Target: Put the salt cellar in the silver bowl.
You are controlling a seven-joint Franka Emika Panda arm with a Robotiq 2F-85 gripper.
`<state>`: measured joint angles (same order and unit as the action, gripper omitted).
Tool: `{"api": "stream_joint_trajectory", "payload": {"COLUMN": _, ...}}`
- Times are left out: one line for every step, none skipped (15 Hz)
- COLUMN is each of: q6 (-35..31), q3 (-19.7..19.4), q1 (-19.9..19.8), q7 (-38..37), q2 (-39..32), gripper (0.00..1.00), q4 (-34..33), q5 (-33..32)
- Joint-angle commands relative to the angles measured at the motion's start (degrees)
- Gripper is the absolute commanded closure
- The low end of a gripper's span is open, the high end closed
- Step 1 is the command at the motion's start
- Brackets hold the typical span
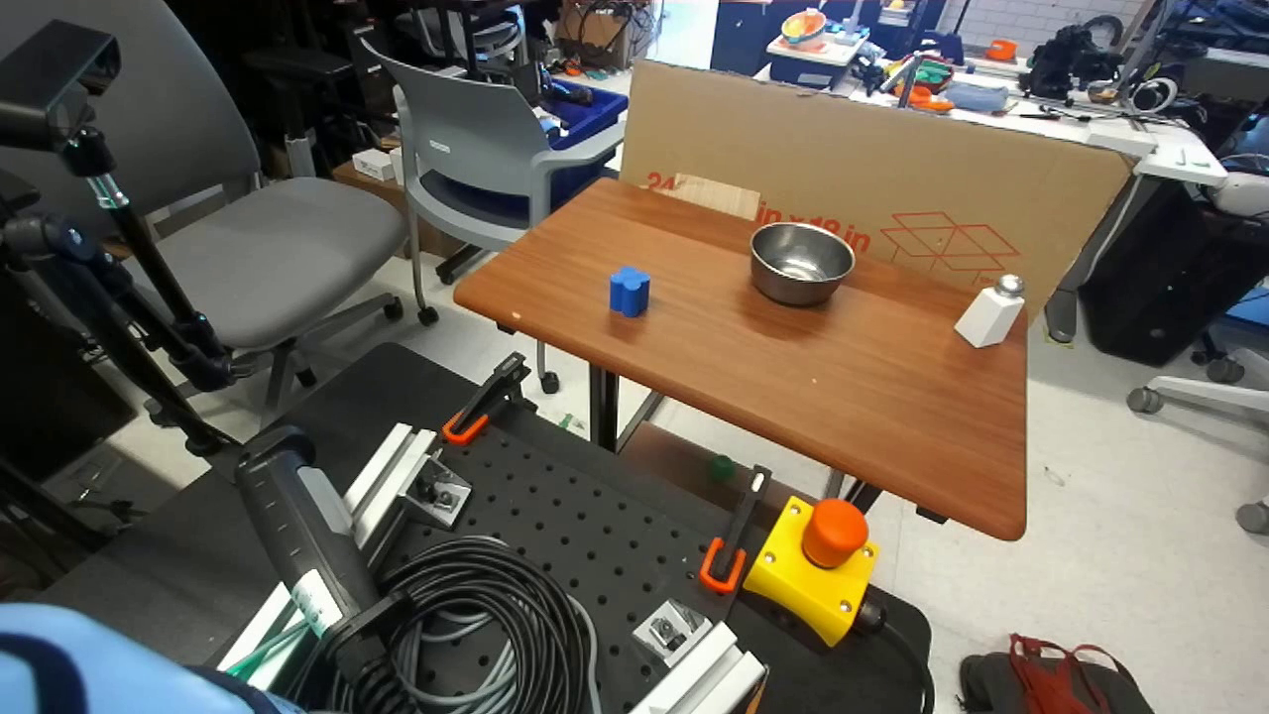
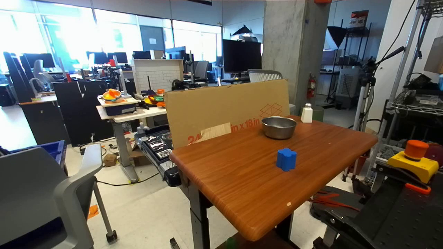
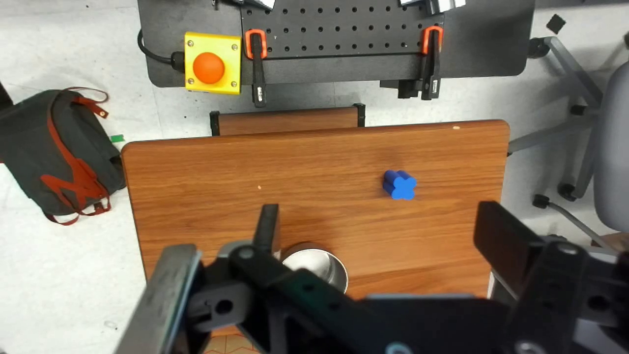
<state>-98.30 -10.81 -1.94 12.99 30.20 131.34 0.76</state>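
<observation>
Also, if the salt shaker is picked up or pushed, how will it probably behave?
The salt shaker would probably tip if pushed near its top, being taller than wide. Its flat sides look rigid, so it should likely keep its shape when squeezed. The rounded, metallic-looking cap may slip in a grip.

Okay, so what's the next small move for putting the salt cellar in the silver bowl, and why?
I'd probably shift the open gripper toward the salt cellar before lowering. The salt cellar stands upright near an end of the table, outside the silver bowl, and can't be seen in the wrist view, so the gripper likely isn't lined up for a grasp.
</observation>
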Motion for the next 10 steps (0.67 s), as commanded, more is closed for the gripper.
{"api": "stream_joint_trajectory", "payload": {"q6": -2.3, "q3": 1.3, "q1": -0.8, "q7": -1.1, "q2": -1.9, "gripper": 0.0, "q4": -0.6, "q5": 0.1}}
{"api": "stream_joint_trajectory", "payload": {"q6": -3.7, "q3": 1.2, "q1": -0.8, "q7": -1.3, "q2": -3.2, "gripper": 0.0, "q4": -1.1, "q5": 0.4}}
{"api": "stream_joint_trajectory", "payload": {"q6": -5.0, "q3": 1.2, "q1": -0.8, "q7": -1.7, "q2": -4.8, "gripper": 0.0, "q4": -1.9, "q5": 0.4}}
{"api": "stream_joint_trajectory", "payload": {"q6": -6.8, "q3": 1.1, "q1": -0.9, "q7": -1.9, "q2": -7.0, "gripper": 0.0, "q4": -2.9, "q5": 0.4}}
{"api": "stream_joint_trajectory", "payload": {"q6": -8.8, "q3": 1.0, "q1": -1.1, "q7": -2.4, "q2": -9.4, "gripper": 0.0, "q4": -4.1, "q5": 0.2}}
{"api": "stream_joint_trajectory", "payload": {"q6": -11.1, "q3": 0.9, "q1": -1.4, "q7": -3.3, "q2": -12.0, "gripper": 0.0, "q4": -5.3, "q5": 0.3}}
{"api": "stream_joint_trajectory", "payload": {"q6": -13.7, "q3": 0.6, "q1": -1.7, "q7": -4.1, "q2": -15.0, "gripper": 0.0, "q4": -6.8, "q5": 0.6}}
{"api": "stream_joint_trajectory", "payload": {"q6": -15.4, "q3": 0.5, "q1": -2.2, "q7": -4.9, "q2": -17.7, "gripper": 0.0, "q4": -8.4, "q5": 0.7}}
{"api": "stream_joint_trajectory", "payload": {"q6": -17.1, "q3": 0.2, "q1": -2.7, "q7": -5.5, "q2": -21.0, "gripper": 0.0, "q4": -10.4, "q5": 0.8}}
{"api": "stream_joint_trajectory", "payload": {"q6": -18.5, "q3": 0.0, "q1": -3.2, "q7": -5.8, "q2": -24.0, "gripper": 0.0, "q4": -12.3, "q5": 1.1}}
